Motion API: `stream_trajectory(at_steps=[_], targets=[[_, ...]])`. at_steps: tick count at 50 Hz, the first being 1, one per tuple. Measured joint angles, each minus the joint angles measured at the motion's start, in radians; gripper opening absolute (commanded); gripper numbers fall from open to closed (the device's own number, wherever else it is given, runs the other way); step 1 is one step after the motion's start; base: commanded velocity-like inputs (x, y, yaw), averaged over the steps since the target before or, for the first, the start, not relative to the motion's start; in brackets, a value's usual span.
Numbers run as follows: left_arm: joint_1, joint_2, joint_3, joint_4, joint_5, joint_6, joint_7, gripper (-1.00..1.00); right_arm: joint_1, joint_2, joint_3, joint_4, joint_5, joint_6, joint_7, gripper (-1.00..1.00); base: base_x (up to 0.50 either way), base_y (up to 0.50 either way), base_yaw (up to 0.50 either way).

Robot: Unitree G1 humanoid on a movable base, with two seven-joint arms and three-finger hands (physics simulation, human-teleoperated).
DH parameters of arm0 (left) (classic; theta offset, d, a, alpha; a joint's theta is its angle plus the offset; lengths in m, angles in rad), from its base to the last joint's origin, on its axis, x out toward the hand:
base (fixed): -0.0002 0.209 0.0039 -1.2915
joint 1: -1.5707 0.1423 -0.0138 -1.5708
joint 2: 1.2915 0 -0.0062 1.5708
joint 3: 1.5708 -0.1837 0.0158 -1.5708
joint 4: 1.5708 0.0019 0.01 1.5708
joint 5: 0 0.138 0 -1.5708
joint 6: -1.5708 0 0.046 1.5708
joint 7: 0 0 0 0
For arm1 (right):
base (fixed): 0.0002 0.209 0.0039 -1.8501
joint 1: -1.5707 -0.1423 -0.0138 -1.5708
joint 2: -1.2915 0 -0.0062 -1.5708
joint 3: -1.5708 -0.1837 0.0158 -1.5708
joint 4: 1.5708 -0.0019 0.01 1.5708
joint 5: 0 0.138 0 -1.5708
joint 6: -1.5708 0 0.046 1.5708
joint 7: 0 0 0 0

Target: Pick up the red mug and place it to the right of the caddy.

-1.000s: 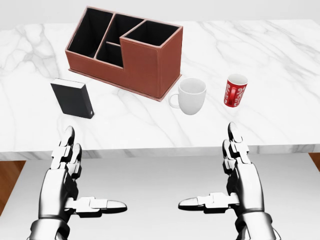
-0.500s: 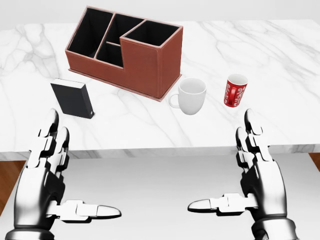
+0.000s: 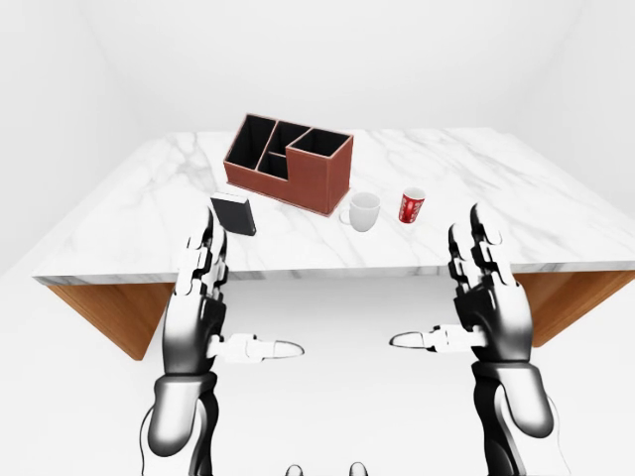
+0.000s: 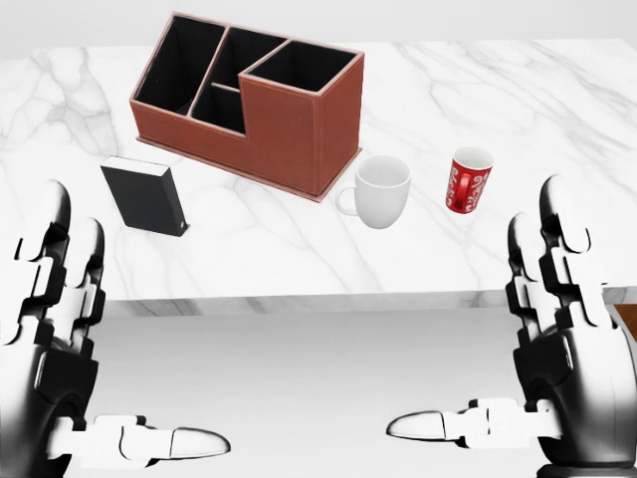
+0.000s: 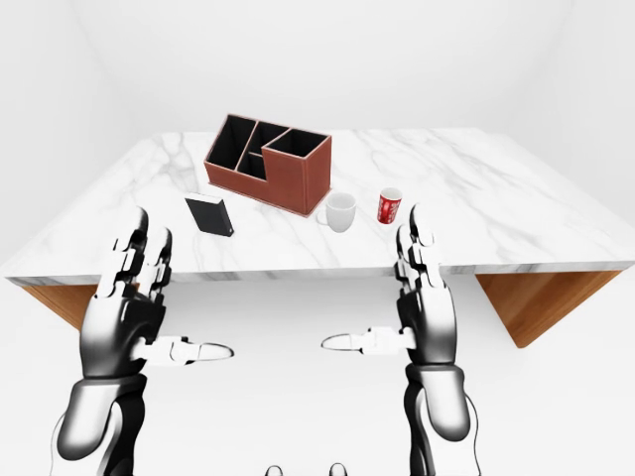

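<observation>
The mug (image 4: 469,180) stood right of the caddy (image 4: 251,100), apart; both hands (image 3: 203,312) (image 3: 486,307) were spread open, empty.

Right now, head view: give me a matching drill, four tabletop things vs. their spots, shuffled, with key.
Things:
1. caddy
2. red mug
3. white mug
4. black box

Places in the head view:
A. rightmost on the table
B. leftmost, near the table's bottom edge
C. top left, four open compartments
D. between the caddy and the red mug

Pairs: 1-C, 2-A, 3-D, 4-B
</observation>
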Motion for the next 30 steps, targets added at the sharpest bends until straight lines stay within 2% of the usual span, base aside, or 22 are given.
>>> stream_trajectory(at_steps=[7, 30], targets=[[0.01, -0.001, 0.001, -0.023, 0.0, 0.0, -0.003, 1.0, 0.013, 0.003, -0.004, -0.035, 0.013, 0.0, 0.006, 1.0, 0.26, 0.0, 0.0], [0.02, -0.003, 0.004, -0.065, 0.001, 0.0, -0.007, 1.0, 0.033, 0.005, -0.002, -0.077, 0.035, 0.0, 0.022, 1.0, 0.48, 0.0, 0.0]])
